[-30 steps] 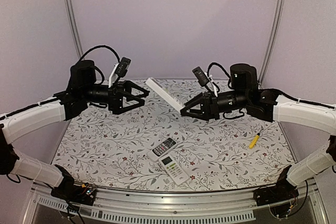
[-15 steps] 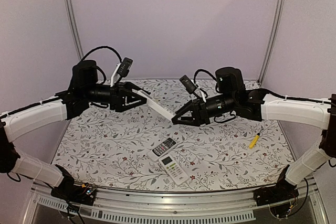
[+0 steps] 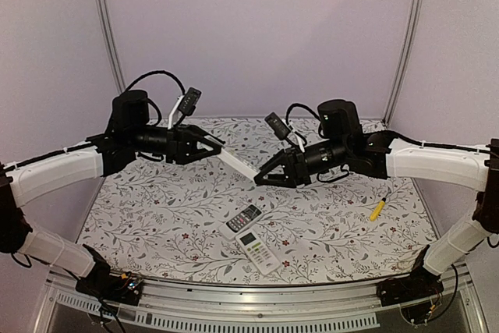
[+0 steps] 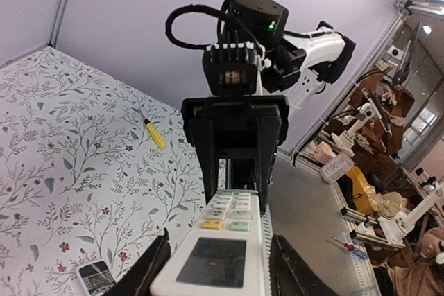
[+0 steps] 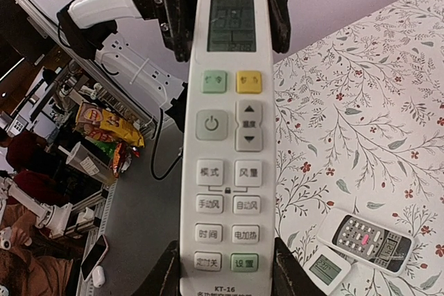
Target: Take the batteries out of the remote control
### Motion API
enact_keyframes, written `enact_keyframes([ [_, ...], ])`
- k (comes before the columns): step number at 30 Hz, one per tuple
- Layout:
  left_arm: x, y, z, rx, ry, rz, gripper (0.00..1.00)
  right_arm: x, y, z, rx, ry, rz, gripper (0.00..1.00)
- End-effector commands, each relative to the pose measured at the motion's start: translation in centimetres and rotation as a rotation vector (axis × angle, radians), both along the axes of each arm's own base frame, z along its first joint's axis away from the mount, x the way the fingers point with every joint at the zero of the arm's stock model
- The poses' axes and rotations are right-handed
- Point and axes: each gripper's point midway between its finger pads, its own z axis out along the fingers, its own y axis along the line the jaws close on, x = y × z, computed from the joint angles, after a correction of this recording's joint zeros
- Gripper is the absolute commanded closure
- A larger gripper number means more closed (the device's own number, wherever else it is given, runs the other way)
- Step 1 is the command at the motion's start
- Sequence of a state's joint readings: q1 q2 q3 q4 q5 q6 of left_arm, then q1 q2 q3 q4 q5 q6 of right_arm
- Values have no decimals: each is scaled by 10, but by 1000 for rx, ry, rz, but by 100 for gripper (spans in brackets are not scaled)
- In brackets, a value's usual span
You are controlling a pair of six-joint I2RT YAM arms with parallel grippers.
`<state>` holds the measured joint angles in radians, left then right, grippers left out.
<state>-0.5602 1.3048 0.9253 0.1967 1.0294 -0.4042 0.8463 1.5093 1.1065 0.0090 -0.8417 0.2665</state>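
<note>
1. Floral cloth covers the table (image 3: 140, 216); its left side is open from the upright post (image 3: 105, 29) down to the near rail (image 3: 234, 292).
2. The left gripper (image 3: 217, 148) hangs well above the cloth. Its fingers sit on either side of the display end of the long white remote (image 3: 238, 163), close against its long edges. Whether they press on it cannot be told.
3. That remote is up in the air between the two arms, sloping down toward the right. Its button face shows to both wrist cameras, and its back and any batteries are hidden.
4. Below it, toward the near edge, a grey remote (image 3: 244, 217) and a display remote (image 3: 259, 251) lie just beside each other, with open cloth all round.
5. The right gripper (image 3: 261, 176) is clamped on the long white remote's lower end, one finger on each long edge.
6. A yellow-handled tool (image 3: 377, 209) lies alone near the table's right edge, well apart from the rest.
</note>
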Motion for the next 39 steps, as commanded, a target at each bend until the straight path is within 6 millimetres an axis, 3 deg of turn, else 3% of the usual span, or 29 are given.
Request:
enact_keyframes([
  [1,-4,-4,8,-14,-14,-31,58,3,4,16,36,-54,-8,77],
  [3,-4,-5,8,-14,-11,-35,68,4,4,16,34,-57,-17,76],
  [5,-4,-5,8,-15,-8,-36,77,6,4,15,34,-60,-28,68],
  [7,-3,-5,9,-16,-4,-34,85,10,3,15,33,-64,-58,50],
  [10,8,-2,5,-2,22,19,88,18,2,18,31,-81,-115,24],
  [12,25,4,-3,23,57,93,89,28,0,18,20,-98,-178,17],
  [17,68,25,-31,77,203,253,94,60,-8,12,-75,-229,-460,15],
  [21,85,34,-56,100,321,295,94,73,-12,9,-142,-355,-630,15],
  [27,89,35,-66,111,368,302,95,90,-10,-14,-239,-454,-784,16],
  [32,91,37,-67,115,374,311,95,99,5,-36,-288,-476,-795,18],
  [39,90,36,-66,114,379,302,95,110,24,-51,-324,-508,-791,17],
])
